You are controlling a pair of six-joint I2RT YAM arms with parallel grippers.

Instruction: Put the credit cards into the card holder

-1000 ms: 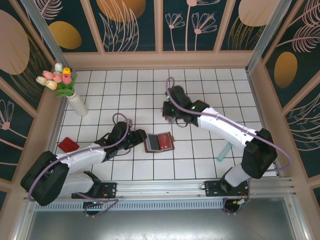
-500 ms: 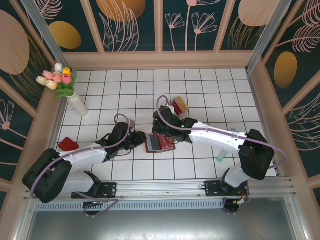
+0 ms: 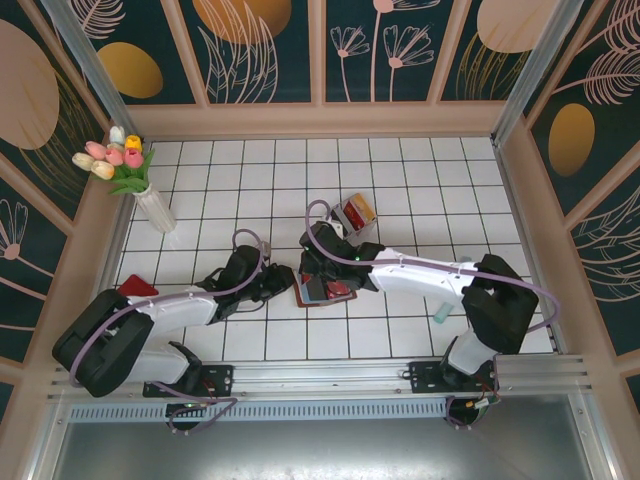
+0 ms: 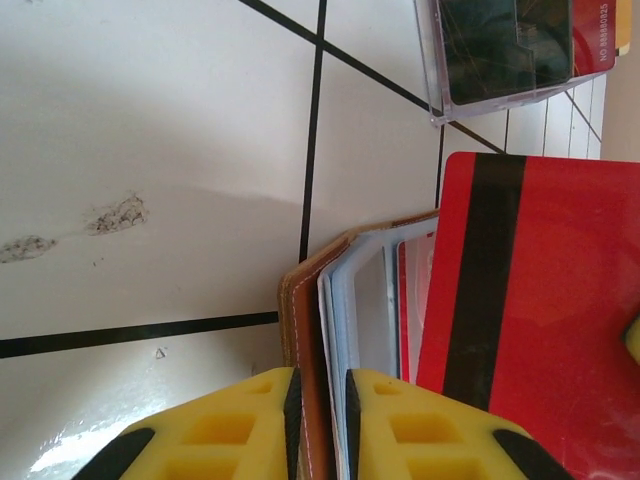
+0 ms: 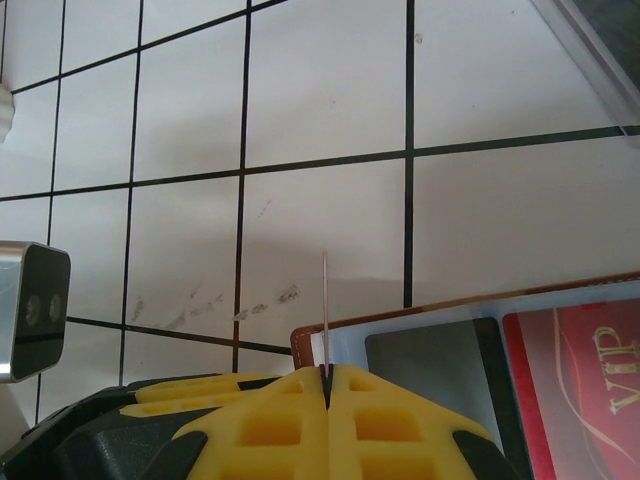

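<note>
The brown card holder [image 3: 322, 291] lies open on the white tiles; its clear slots face up, one holding a red VIP card [image 5: 590, 372]. My left gripper [image 3: 287, 282] is partly open around its left edge, and the left wrist view shows the yellow fingers [image 4: 230, 420] apart on either side of the leather flap [image 4: 298, 320]. My right gripper [image 3: 318, 270] hovers over the holder's left part, shut on a red credit card with a black stripe [image 4: 520, 300]. That card appears edge-on [image 5: 325, 300] above the right gripper [image 5: 327, 372], just over the holder's corner [image 5: 310, 345].
A clear tray of more cards [image 3: 356, 213] sits two tiles behind the holder. A white vase of tulips [image 3: 150, 205] stands at the far left, a red object [image 3: 135, 290] by the left arm, a teal object [image 3: 446, 304] beside the right arm.
My right gripper has carried the red card from the tray forward and left, down over the card holder. My left gripper has narrowed around the holder's left edge.
</note>
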